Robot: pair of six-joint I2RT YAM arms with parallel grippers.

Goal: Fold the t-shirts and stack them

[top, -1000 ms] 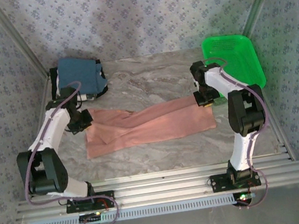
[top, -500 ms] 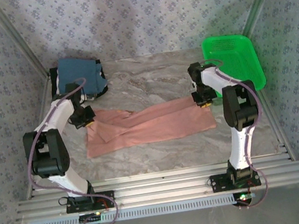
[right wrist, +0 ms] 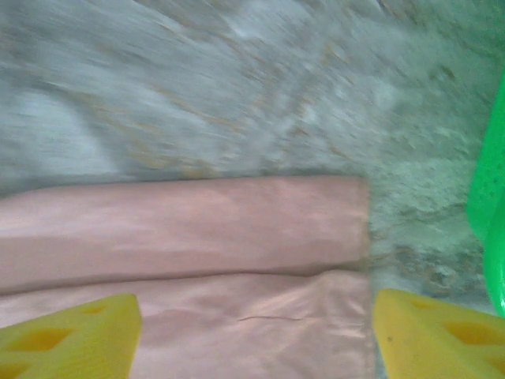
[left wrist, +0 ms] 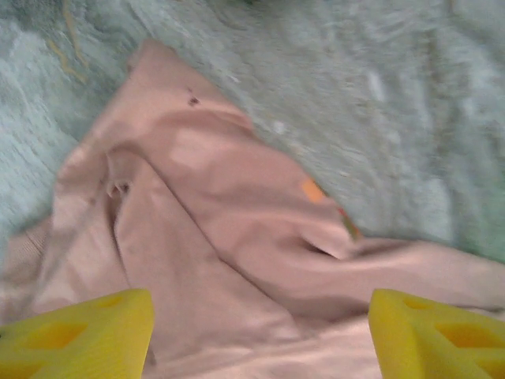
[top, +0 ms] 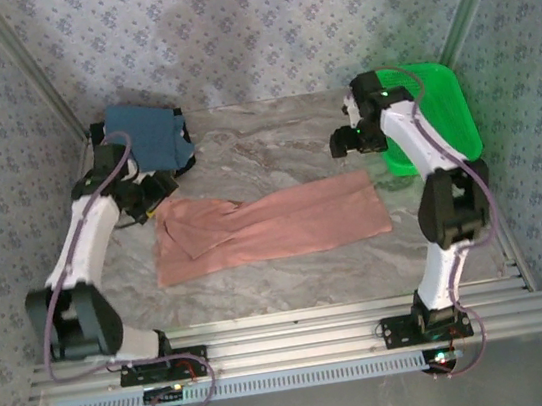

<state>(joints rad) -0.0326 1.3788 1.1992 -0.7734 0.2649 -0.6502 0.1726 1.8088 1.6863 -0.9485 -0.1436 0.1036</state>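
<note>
The salmon-pink t-shirt (top: 274, 225) lies lengthwise across the middle of the table, folded into a long strip with its left end rumpled. In the left wrist view the pink cloth (left wrist: 229, 237) shows creases and a bit of orange print. My left gripper (top: 156, 193) hovers open above the shirt's far-left corner, holding nothing. My right gripper (top: 341, 143) is open and raised above the table, just behind the shirt's far edge near its right end (right wrist: 237, 260). A folded blue t-shirt (top: 147, 135) tops the stack at the far left, with dark cloth under it.
A green plastic mesh basket (top: 435, 109) stands at the far right, close behind my right arm; its edge (right wrist: 489, 197) shows in the right wrist view. Patterned walls close in the marble table (top: 274, 152) on three sides.
Both grippers have let go of the pink shirt and lifted away towards the back. The shirt's far edge has dropped flat onto the table.
</note>
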